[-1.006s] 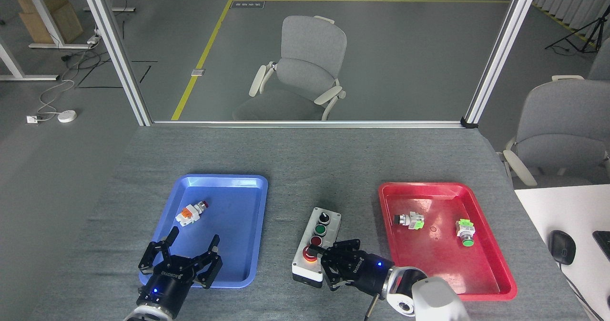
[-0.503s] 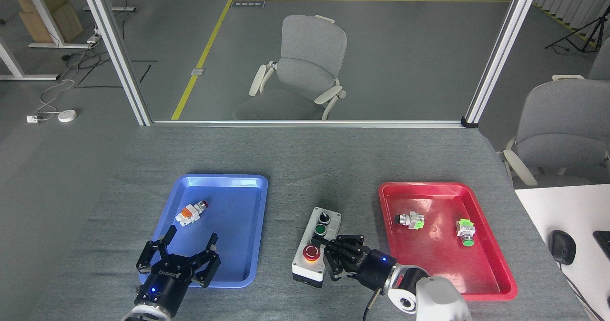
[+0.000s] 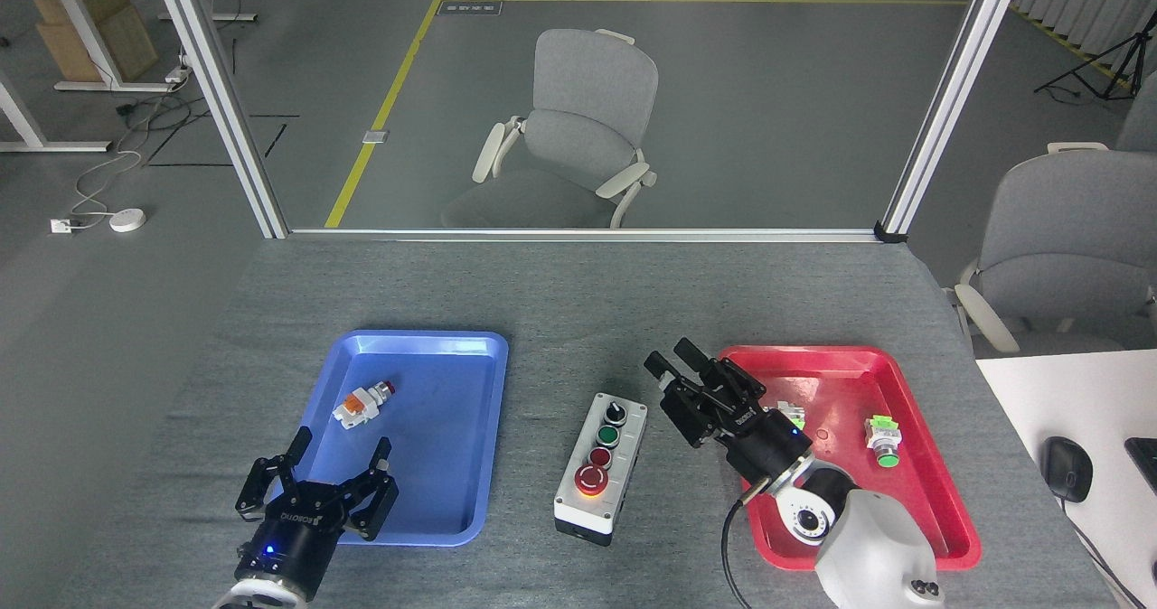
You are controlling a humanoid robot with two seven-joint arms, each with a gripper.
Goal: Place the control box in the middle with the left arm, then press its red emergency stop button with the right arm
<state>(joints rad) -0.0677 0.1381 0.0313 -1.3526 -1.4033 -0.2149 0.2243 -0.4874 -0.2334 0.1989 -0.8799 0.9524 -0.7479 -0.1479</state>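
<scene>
Lying on the grey table (image 3: 578, 302) between two trays, the control box (image 3: 600, 467) is a long light-grey box with a black base. It sits a little tilted, its far end leaning to the right. On its top there is a row of four controls: a black knob at the far end, then a green button, then a small red button, and at the near end a bigger red emergency stop button (image 3: 591, 478) with a yellow ring under it. Nothing touches the box. The blue tray (image 3: 470, 464) is to its left and holds a small white-and-orange switch part (image 3: 360, 404). The red tray (image 3: 913, 491) is to its right. The left gripper (image 3: 339, 451) hangs over the near edge of the blue tray, its jaws spread wide and empty. The right gripper (image 3: 667, 358) is raised beside the far right of the box, apart from it; its jaws have a small gap and hold nothing.
</scene>
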